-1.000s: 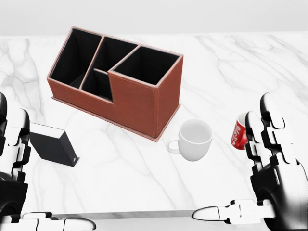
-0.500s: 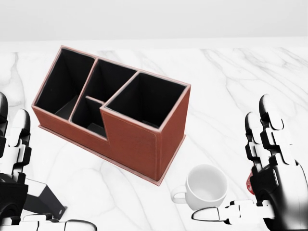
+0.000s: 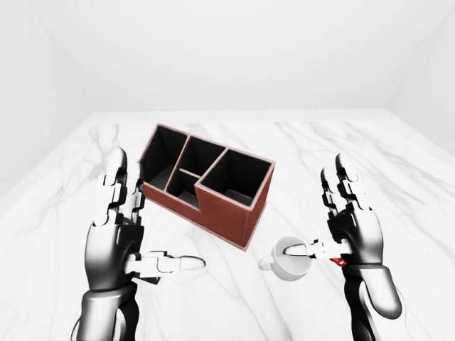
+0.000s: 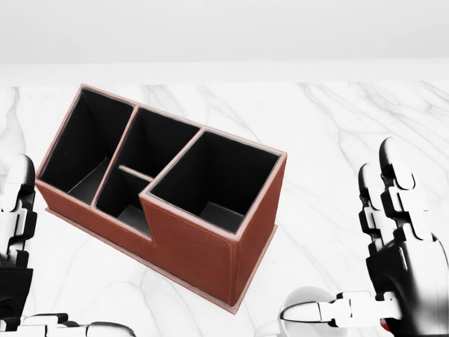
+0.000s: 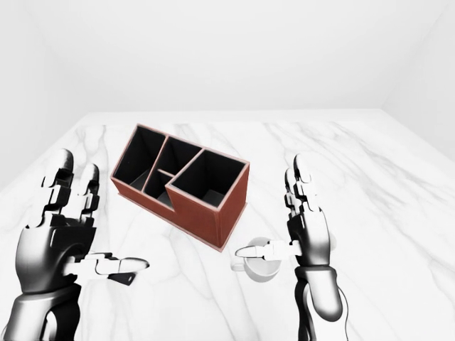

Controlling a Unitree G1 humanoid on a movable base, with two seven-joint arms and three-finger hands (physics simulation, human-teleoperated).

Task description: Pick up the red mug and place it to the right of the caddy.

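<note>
Table point(image 4: 351, 126): polished white marble, grey veining. Caddy point(image 4: 203, 246): matt reddish-brown, finely textured like leather, with dark matt lining. White mug point(image 3: 291, 257): smooth, ceramic-looking. Hands point(image 3: 114, 241): glossy black and white plastic-looking shells.

A brown leather-look caddy point(image 3: 206, 185) with four open, dark-lined compartments stands upright and askew on the white marble. Just a sliver of the red mug point(image 3: 337, 262) shows, low and well right of it; its pose cannot be told.

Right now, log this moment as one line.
left hand open | right hand open | red mug mostly hidden behind right hand | caddy untouched
</note>
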